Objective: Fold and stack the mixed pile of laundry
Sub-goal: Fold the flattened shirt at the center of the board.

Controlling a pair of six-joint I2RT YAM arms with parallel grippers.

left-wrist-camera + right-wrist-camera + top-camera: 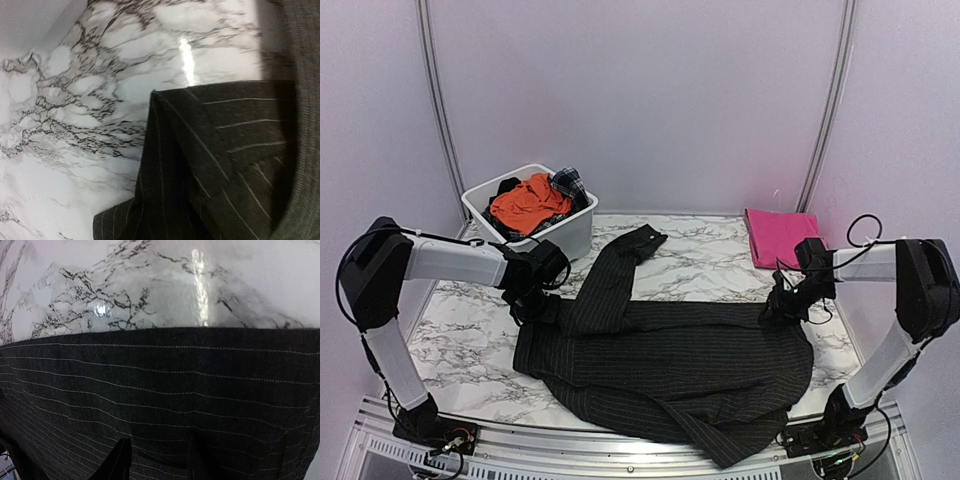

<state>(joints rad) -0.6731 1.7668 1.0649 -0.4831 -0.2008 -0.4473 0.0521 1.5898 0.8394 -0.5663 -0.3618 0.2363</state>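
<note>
The black pinstriped shirt (670,365) lies spread over the middle of the marble table, one sleeve (615,265) reaching towards the back. My left gripper (533,302) is low at the shirt's left edge. In the left wrist view a ridge of shirt cloth (200,165) runs up into the jaws and hides the fingers, but they are still part open. My right gripper (778,306) is at the shirt's upper right edge, with its two fingertips (120,460) apart over the cloth (160,385). The magenta-pink cloth (780,236) lies folded at the back right.
A white plastic tub (575,232) stands at the back left. It holds the orange garment (525,203), the dark plaid piece (570,182) and other dark cloth. The shirt's other sleeve hangs over the table's front edge (620,440). Bare marble (710,265) shows behind the shirt.
</note>
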